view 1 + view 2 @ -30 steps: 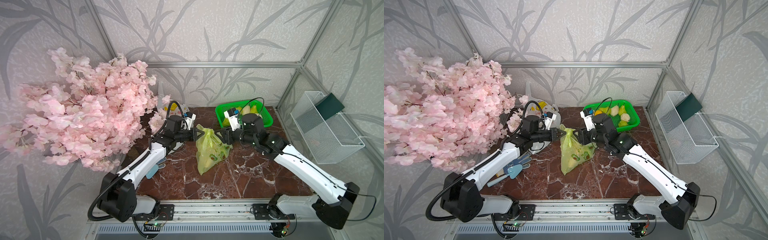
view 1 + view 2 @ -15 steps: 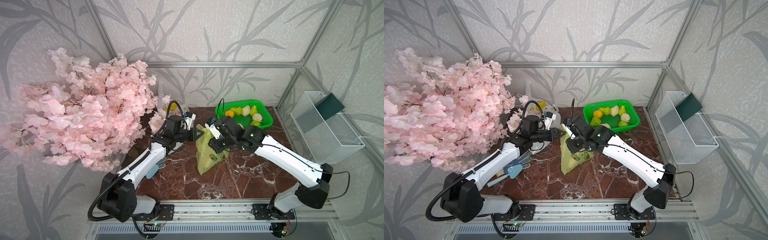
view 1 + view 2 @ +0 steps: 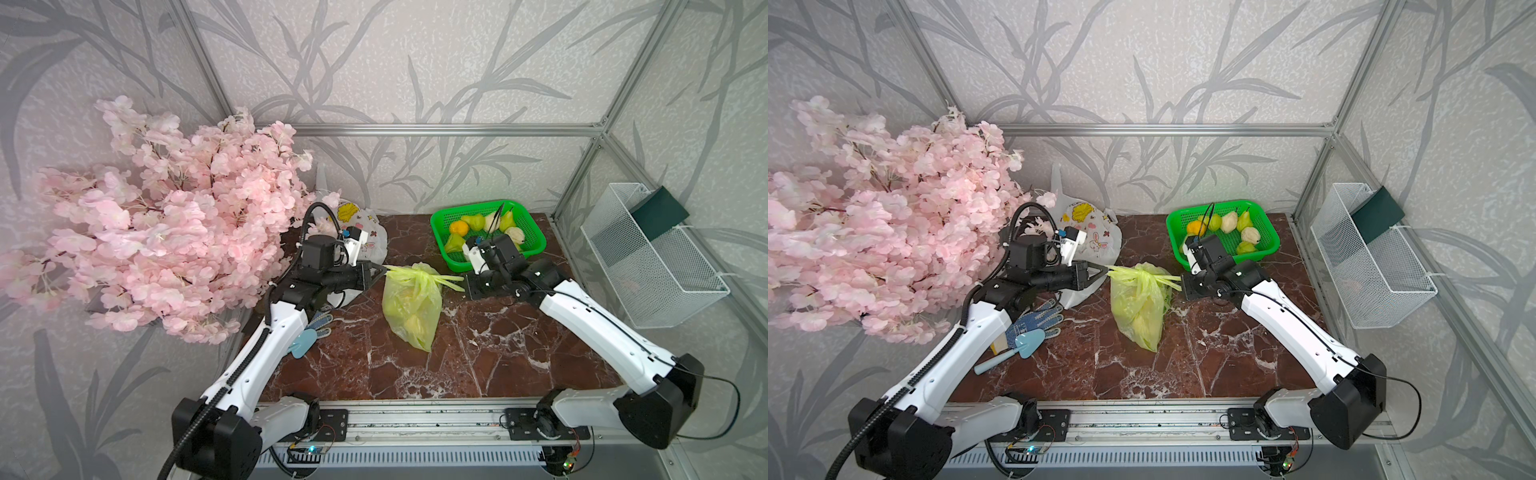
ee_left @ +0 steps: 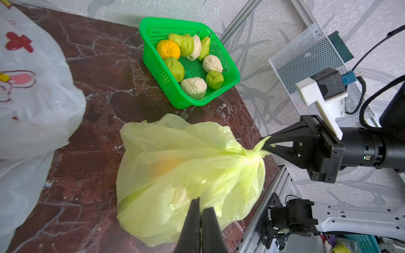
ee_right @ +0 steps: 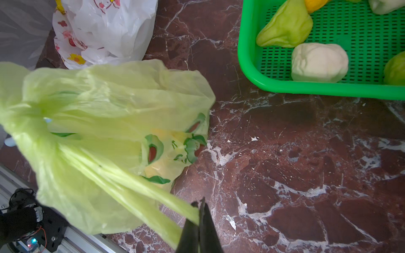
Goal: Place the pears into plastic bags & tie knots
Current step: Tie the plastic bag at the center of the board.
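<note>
The yellow-green plastic bag [image 3: 411,307] with avocado prints [image 5: 153,151] lies mid-table, its neck bunched and pale fruit shapes showing through it. My left gripper [image 3: 383,272] is shut on one handle of this bag, at its left. On the other side, my right gripper [image 3: 464,286] is shut on the other handle, a thin strip [image 5: 153,197] pulled taut to its tips [image 5: 200,203]. Both top views show the handles stretched apart. Several pears [image 3: 478,221], green and cream, sit in the green basket [image 4: 182,103] behind my right gripper.
A white printed bag lies at the back left behind my left wrist. A pink blossom branch [image 3: 166,216] overhangs the left side. A glove and a blue trowel [image 3: 1025,340] lie under my left arm. A white wire basket [image 3: 648,257] hangs on the right wall. An orange fruit [image 3: 459,227] lies among the pears.
My right gripper reached left over the bag's top, shut on a handle and drew it back to the right. My left gripper kept its hold and moved a little left and up.
</note>
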You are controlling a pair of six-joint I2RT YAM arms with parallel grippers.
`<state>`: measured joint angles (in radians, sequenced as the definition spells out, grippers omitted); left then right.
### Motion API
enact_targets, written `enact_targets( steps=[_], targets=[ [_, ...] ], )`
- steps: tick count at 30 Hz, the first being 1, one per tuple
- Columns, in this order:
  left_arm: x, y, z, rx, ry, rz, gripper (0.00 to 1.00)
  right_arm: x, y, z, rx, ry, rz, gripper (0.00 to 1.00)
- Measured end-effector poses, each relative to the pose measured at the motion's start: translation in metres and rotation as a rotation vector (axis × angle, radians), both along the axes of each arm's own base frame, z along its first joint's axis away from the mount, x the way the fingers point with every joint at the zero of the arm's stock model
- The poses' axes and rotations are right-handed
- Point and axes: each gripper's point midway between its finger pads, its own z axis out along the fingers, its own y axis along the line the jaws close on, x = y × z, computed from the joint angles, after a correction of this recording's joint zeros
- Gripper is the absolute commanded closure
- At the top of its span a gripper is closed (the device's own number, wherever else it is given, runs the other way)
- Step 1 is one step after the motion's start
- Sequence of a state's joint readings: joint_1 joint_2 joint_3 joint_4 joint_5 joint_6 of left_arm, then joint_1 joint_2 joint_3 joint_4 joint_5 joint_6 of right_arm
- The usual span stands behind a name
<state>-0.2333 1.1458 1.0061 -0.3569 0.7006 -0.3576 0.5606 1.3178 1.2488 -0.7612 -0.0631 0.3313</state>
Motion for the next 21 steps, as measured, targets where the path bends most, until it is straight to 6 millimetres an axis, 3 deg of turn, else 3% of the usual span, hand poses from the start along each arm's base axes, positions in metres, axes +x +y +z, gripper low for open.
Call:
enact_targets(
  steps=[6, 12, 15, 16, 17, 18, 21],
  targets=[
    [-0.006, 0.014, -0.047, 0.031, 0.124, 0.042, 1.0, 0.01, -0.027, -0.029, 0.07, 0.05, -0.085, 1.0],
    [-0.013, 0.031, -0.091, 0.126, 0.215, 0.11, 1.0, 0.023, -0.071, -0.073, 0.139, 0.149, -0.222, 1.0],
    [-0.014, 0.038, -0.103, 0.179, 0.23, 0.125, 1.0, 0.024, -0.074, -0.087, 0.156, 0.208, -0.22, 1.0],
    [-0.014, 0.039, -0.105, 0.187, 0.234, 0.124, 1.0, 0.022, -0.072, -0.088, 0.149, 0.216, -0.205, 0.91],
    [-0.015, 0.04, -0.106, 0.188, 0.239, 0.122, 1.0, 0.02, -0.069, -0.086, 0.126, 0.219, -0.192, 0.76],
    [-0.016, 0.04, -0.106, 0.188, 0.242, 0.123, 0.95, 0.019, -0.068, -0.082, 0.095, 0.212, -0.183, 0.64],
    [-0.016, 0.041, -0.097, 0.156, 0.231, 0.122, 0.58, 0.023, -0.064, -0.05, -0.017, 0.141, -0.154, 0.36]
  ],
)
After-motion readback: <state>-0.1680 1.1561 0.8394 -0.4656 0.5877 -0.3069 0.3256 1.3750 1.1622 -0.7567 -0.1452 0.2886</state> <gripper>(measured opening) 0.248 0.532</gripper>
